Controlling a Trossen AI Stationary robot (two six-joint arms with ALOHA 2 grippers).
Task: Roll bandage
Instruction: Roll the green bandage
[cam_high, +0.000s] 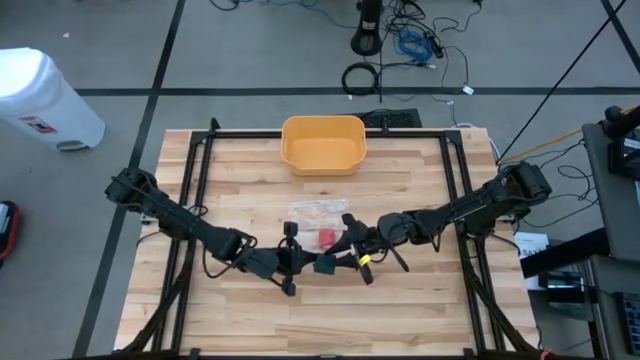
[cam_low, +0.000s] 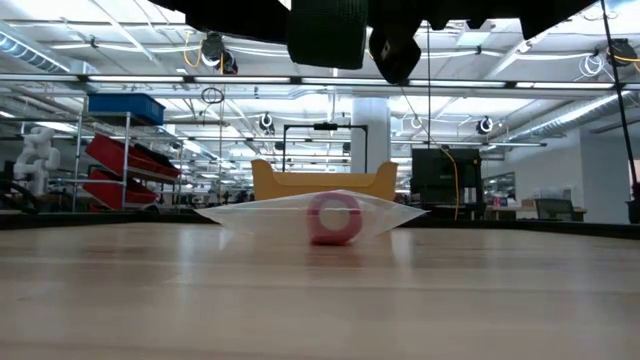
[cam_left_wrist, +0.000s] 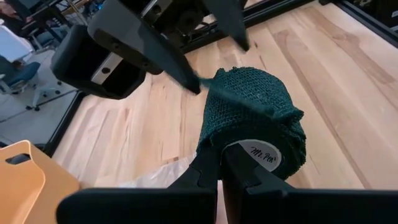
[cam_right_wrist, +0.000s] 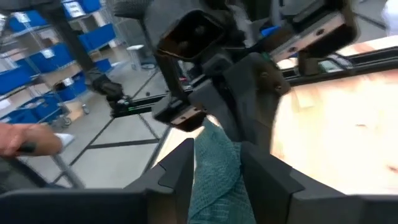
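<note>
Bright, even overhead light; right wrist view motion-blurred, glare on the table (cam_right_wrist: 348, 118) there.

Yellow bin (cam_high: 323, 143) at table's far edge, clear plastic bag (cam_high: 318, 211), white container (cam_high: 40, 98) on floor

Robotics lab or workshop hall. Pale wooden-plank bench (cam_high: 250, 320) inside a black metal frame (cam_high: 200, 170), on grey concrete floor. Black cables (cam_high: 400, 45) strewn beyond bench's far edge. Blue storage bins on metal shelving (cam_low: 125, 105); open ceiling with strip lights (cam_low: 90, 78).
</note>
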